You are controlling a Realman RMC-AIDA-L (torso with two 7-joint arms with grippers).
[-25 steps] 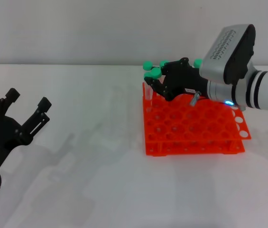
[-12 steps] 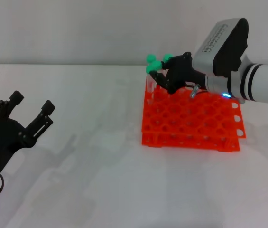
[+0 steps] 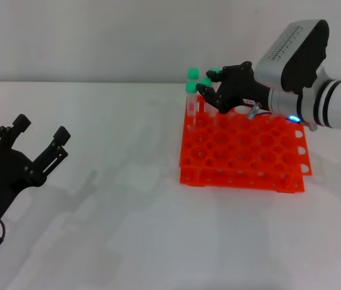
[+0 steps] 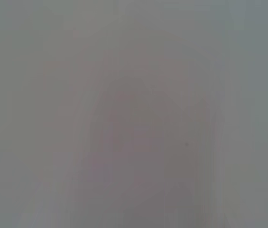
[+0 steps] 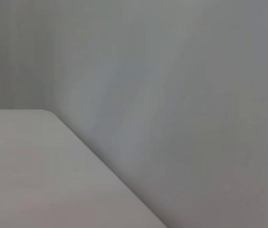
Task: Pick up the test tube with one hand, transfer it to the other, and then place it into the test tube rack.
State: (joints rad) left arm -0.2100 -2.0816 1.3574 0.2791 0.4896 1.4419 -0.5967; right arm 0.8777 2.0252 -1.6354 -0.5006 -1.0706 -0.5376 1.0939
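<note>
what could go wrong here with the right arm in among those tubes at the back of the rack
The right gripper sits among the green-capped tubes at the rack's far left corner, so its fingers could knock a neighbouring tube or pull up two. A lift that is not straight up might catch a hole and tilt the rack. The left gripper waits open, far to the left.

Black jointed left pincer (image 3: 37, 130) trails a cable; right pincer (image 3: 209, 90) joins a silver-white arm, black-banded.
</note>
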